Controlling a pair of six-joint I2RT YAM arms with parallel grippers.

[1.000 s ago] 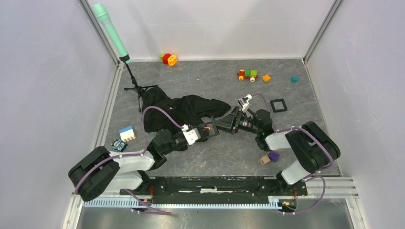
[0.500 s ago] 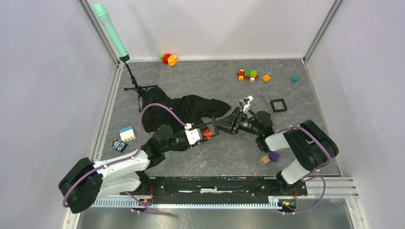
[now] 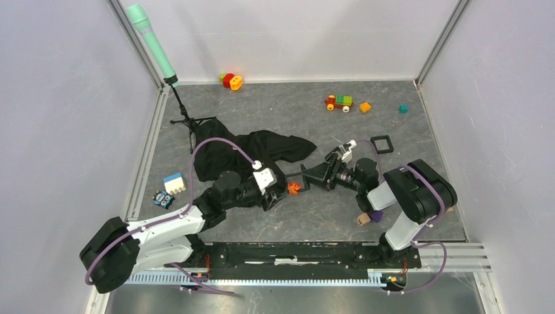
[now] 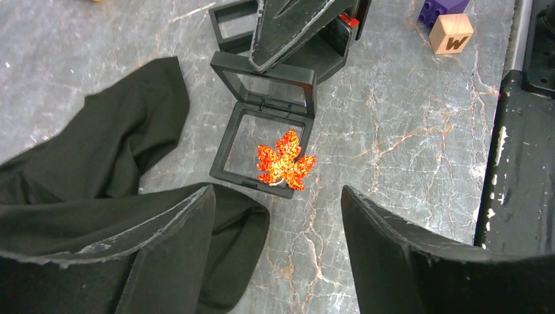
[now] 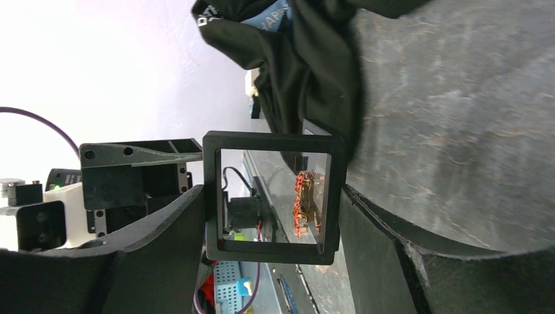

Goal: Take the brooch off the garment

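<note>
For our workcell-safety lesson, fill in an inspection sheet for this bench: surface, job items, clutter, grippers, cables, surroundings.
Surface: grey marbled tabletop, toys scattered along its far side.
Job's things: glittery orange leaf-shaped brooch lies in the open black hinged frame case, off the crumpled black T-shirt.
Clutter: toy brick train, wooden letter cube, loose black square frame.
Grippers: left gripper open, empty; right gripper holding the case's raised lid.
Cables: purple cable loops above the T-shirt.
Surroundings: white walls; teal microphone on a stand.

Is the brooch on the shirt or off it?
Off. The brooch lies on the clear base of the open black case, beside the shirt, with no cloth under it.
</note>
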